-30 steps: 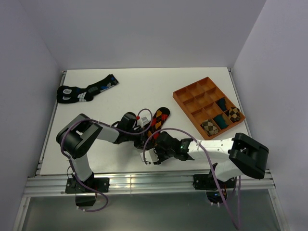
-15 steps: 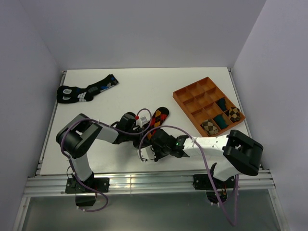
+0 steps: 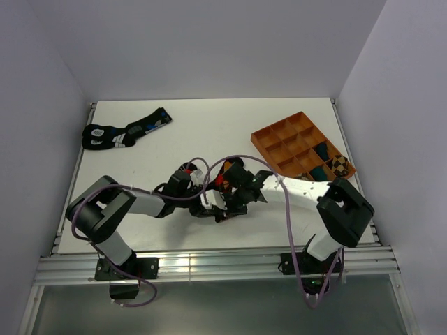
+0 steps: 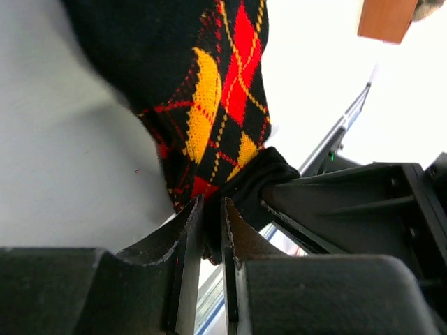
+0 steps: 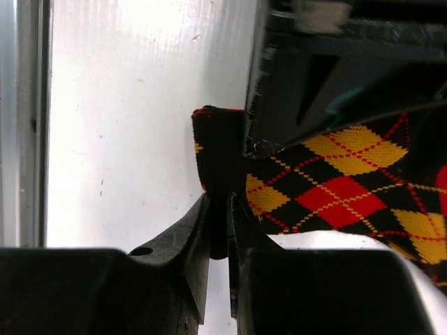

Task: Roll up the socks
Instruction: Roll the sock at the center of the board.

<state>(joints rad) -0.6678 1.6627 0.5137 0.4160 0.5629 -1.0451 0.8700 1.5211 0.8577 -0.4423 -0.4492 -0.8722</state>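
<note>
Lab robot cell: white table (image 3: 209,129), plain grey walls (image 3: 209,49), aluminium frame rail (image 3: 209,266).

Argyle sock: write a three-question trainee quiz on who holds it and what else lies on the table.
1. True or false: the left gripper and the right gripper are both shut on the argyle sock.
2. Fill in: in the top view, the orange tray lies on the ___ side of the table.
3. Where do the blue-marked black socks lie? A) in the tray B) far-left part of the table C) between the grippers

Key: 1 true; 2 right; 3 B.
</note>
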